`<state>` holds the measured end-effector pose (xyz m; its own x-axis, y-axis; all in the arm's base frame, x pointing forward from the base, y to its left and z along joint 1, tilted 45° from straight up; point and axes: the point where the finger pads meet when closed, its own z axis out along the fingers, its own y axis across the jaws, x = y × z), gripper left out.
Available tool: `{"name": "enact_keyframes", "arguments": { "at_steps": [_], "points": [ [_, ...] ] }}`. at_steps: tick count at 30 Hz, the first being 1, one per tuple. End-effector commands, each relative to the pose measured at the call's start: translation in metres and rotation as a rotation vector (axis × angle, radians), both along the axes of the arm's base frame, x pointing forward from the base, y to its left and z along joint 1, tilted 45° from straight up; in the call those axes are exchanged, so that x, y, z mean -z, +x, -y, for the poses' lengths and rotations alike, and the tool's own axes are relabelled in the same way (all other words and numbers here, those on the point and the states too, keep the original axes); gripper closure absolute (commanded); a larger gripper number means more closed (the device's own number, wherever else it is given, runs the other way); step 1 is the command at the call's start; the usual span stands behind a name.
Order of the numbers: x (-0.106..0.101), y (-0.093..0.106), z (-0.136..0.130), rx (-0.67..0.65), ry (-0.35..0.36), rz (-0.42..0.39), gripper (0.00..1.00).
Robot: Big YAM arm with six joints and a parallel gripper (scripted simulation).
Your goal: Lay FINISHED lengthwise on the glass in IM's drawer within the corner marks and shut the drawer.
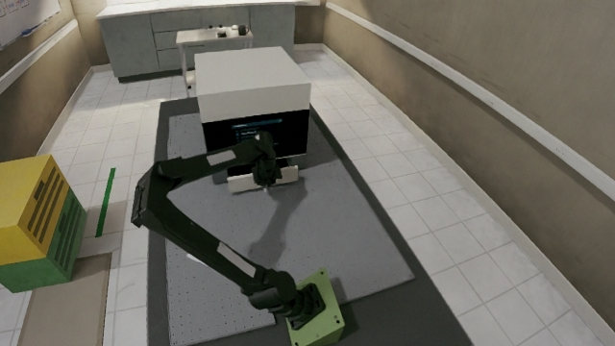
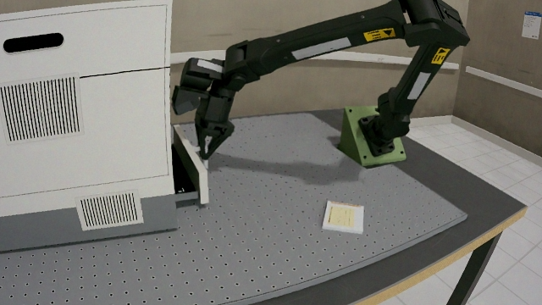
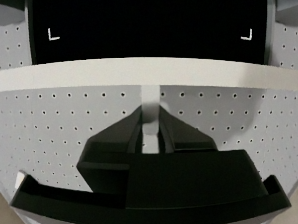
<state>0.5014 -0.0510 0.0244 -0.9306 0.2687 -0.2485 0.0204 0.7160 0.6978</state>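
Observation:
The gel imager IM is a white box at the far end of the perforated mat. Its drawer is pulled partly out; the white drawer front stands clear of the body. The wrist view shows dark glass with two white corner marks. My gripper is shut on the small white handle tab in the middle of the drawer front. The cassette FINISHED, a white frame with a yellowish gel, lies flat on the mat, well away from the drawer.
The arm's green base block stands at the near end of the mat. A yellow and green cabinet stands on the floor to the left of the table. The table's dark edge runs close to the cassette.

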Motion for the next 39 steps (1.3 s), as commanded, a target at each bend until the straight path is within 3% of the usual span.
{"name": "enact_keyframes", "arguments": {
  "at_steps": [1,38,39],
  "points": [
    [-0.006,-0.009,0.001,-0.009,-0.002,0.004,0.92],
    [-0.004,-0.01,0.001,-0.01,-0.001,0.0,0.92],
    [-0.004,0.005,0.006,-0.035,-0.01,-0.011,0.92]
  ]
}}
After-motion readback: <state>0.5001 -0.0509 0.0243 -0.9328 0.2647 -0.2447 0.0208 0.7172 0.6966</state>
